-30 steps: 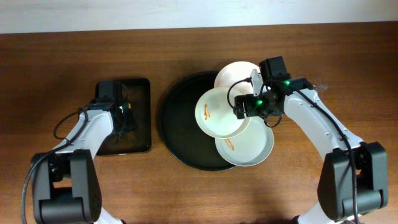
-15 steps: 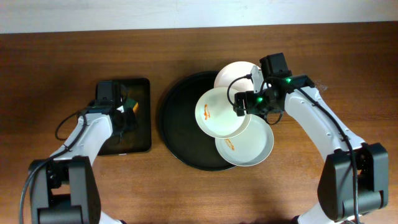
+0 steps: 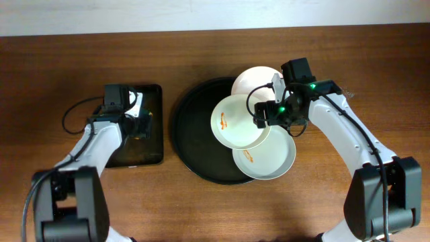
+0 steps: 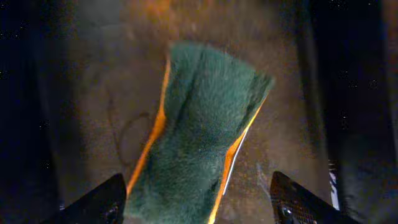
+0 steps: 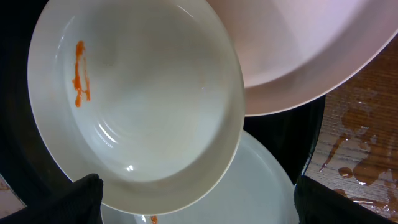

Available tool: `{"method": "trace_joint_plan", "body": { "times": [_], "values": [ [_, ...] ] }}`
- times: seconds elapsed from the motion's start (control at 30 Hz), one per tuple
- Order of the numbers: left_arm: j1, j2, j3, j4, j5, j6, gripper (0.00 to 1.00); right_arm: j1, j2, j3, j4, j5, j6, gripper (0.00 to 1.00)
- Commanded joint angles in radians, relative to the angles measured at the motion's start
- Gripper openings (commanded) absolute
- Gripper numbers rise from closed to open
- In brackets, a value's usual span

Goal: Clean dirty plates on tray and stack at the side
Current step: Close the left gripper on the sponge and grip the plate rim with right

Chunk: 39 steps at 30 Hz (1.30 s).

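Note:
Three dirty plates overlap on the right half of the round black tray (image 3: 191, 134): a far one (image 3: 254, 79), a middle one (image 3: 235, 124) with an orange smear lying on top, and a near one (image 3: 269, 160) with a smear. My right gripper (image 3: 263, 115) is open just above the middle plate's right rim. In the right wrist view the gripper (image 5: 199, 199) spans parts of the middle plate and the near plate (image 5: 267, 186), with the far plate beyond its fingertips. My left gripper (image 3: 142, 121) is open over a green sponge (image 4: 199, 143) with orange edges, which lies between its fingertips (image 4: 106, 202).
The sponge lies in a small rectangular black tray (image 3: 151, 144) left of the round tray. A wet brownish spill (image 5: 357, 158) marks the wooden table to the right of the plates, also faint in the overhead view (image 3: 344, 94).
My left gripper has shifted a little up and forward over the small tray. The right gripper and the plates have hardly moved.

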Motion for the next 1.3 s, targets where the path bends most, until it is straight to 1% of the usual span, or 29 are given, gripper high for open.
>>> {"method": "trace_joint_plan", "body": {
  "times": [0.0,0.07,0.13,0.17,0.3,0.33,0.37,0.4,0.43,0.47,0.57,0.63,0.67,0.7,0.73,0.77,0.83,0.87,1.0,1.03,1.1,1.27],
  "values": [
    [0.000,0.053,0.009,-0.013,-0.014,0.040,0.67,0.003,-0.032,0.023,-0.003,-0.002,0.002,0.99],
    [0.000,0.047,0.010,-0.040,-0.009,-0.001,0.58,0.003,-0.032,0.023,-0.003,-0.001,0.002,0.99],
    [0.000,0.029,0.010,-0.048,0.023,-0.047,0.56,0.003,-0.032,0.023,-0.003,-0.001,0.002,0.99],
    [0.000,0.018,0.010,-0.053,0.024,-0.051,0.52,0.003,-0.032,0.023,-0.003,-0.001,0.002,0.99],
    [0.000,0.011,0.010,-0.061,0.023,-0.050,0.51,0.003,-0.032,0.023,-0.010,-0.001,0.002,0.99],
    [0.000,0.011,0.010,-0.061,0.023,-0.050,0.45,0.003,-0.032,0.023,-0.011,-0.002,0.002,0.99],
    [0.000,0.011,0.010,-0.061,0.023,-0.050,0.24,0.003,-0.032,0.023,-0.012,-0.002,0.002,0.99],
    [0.000,0.011,0.010,-0.060,0.023,-0.050,0.12,0.003,-0.032,0.023,-0.014,-0.002,0.002,0.99],
    [0.000,0.011,0.010,-0.057,0.023,-0.050,0.03,0.003,-0.032,0.023,-0.015,-0.001,0.002,0.99],
    [0.000,0.010,0.011,-0.053,0.023,-0.050,0.00,0.003,-0.032,0.023,-0.018,-0.001,0.002,0.99],
    [0.000,-0.020,0.034,-0.062,0.021,-0.055,0.00,0.003,-0.032,0.023,-0.018,-0.002,0.002,0.99],
    [0.000,-0.056,0.042,-0.082,0.019,-0.084,0.00,0.003,-0.032,0.023,-0.019,-0.002,0.002,0.99],
    [0.000,-0.061,0.042,-0.095,0.015,-0.084,0.02,0.003,-0.032,0.023,-0.018,-0.002,0.002,0.99],
    [0.000,-0.061,0.042,-0.111,0.012,-0.084,0.08,0.003,-0.032,0.023,-0.018,-0.002,0.002,0.99],
    [0.000,-0.061,0.042,-0.123,0.013,-0.084,0.22,0.003,-0.032,0.023,-0.018,-0.002,0.002,0.99],
    [0.000,-0.061,0.042,-0.130,0.013,-0.084,0.39,0.003,-0.032,0.023,-0.018,-0.001,0.001,0.99],
    [0.000,-0.061,0.042,-0.130,0.013,-0.084,0.56,0.004,-0.032,0.020,-0.022,-0.001,0.001,0.99],
    [0.000,-0.061,0.042,-0.130,0.013,-0.084,0.60,0.005,-0.032,0.012,-0.018,-0.001,0.001,0.98],
    [0.000,-0.061,0.042,-0.133,0.013,-0.090,0.61,0.005,-0.015,-0.021,0.003,0.002,0.002,0.99],
    [0.000,-0.061,0.042,-0.131,0.013,-0.096,0.61,0.005,-0.003,-0.029,0.030,0.002,0.002,0.96],
    [0.000,-0.061,0.042,-0.130,0.013,-0.096,0.61,0.005,0.017,-0.036,0.056,0.001,0.002,0.81],
    [0.000,-0.061,0.042,-0.129,0.013,-0.096,0.61,0.005,0.051,-0.048,0.103,0.002,0.006,0.72]
  ]
}}
